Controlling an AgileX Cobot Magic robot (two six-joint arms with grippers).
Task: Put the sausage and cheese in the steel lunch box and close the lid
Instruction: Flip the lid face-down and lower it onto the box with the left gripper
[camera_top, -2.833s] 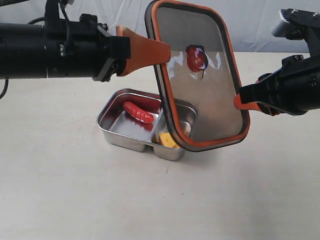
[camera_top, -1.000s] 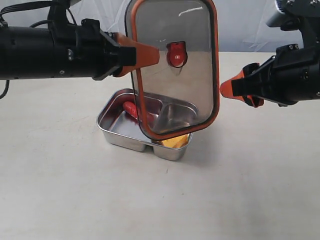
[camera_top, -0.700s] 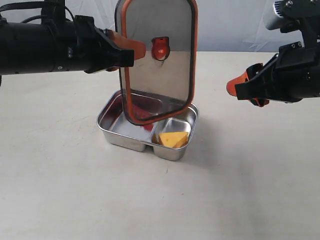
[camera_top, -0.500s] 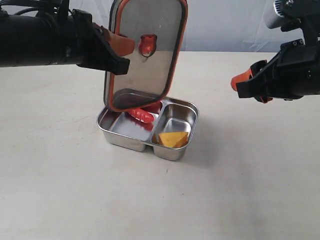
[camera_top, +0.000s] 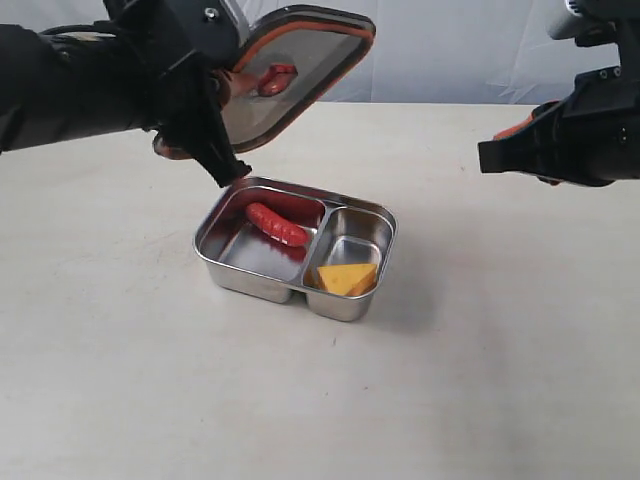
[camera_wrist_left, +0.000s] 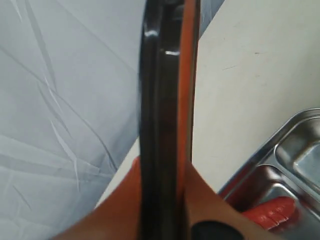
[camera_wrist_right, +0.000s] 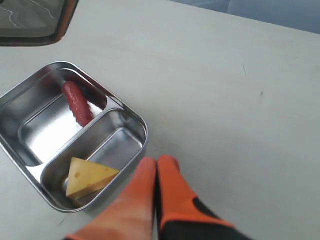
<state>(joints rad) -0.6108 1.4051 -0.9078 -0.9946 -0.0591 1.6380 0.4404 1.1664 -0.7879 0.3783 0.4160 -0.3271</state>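
Up at left, over table (camera_top: 100, 350): left gripper (camera_top: 222, 86) pinched narrowly on one edge of lid (camera_top: 295, 55), held tilted with orange seal and valve facing down, clear of box (camera_top: 232, 278) and not yet squarely over it. Judged stiff, light and slick, so apt to swivel in an edge pinch; best gripped mid-rim, lowered flat, then pressed down all round to seat seal. Below, at centre: sausage (camera_top: 277, 224) lying in large compartment, cheese (camera_top: 346, 277) in small one, both loose and, by the look, low enough to pass under lid. Further right, well apart from box: right gripper (camera_wrist_right: 156, 167) shut tight, holding nothing. Hard to read: left fingertips mostly masked by arm in exterior view; left wrist view filled by lid seen edge-on, showing only a corner of box and one end of sausage; exactly which edge is held, cannot tell.
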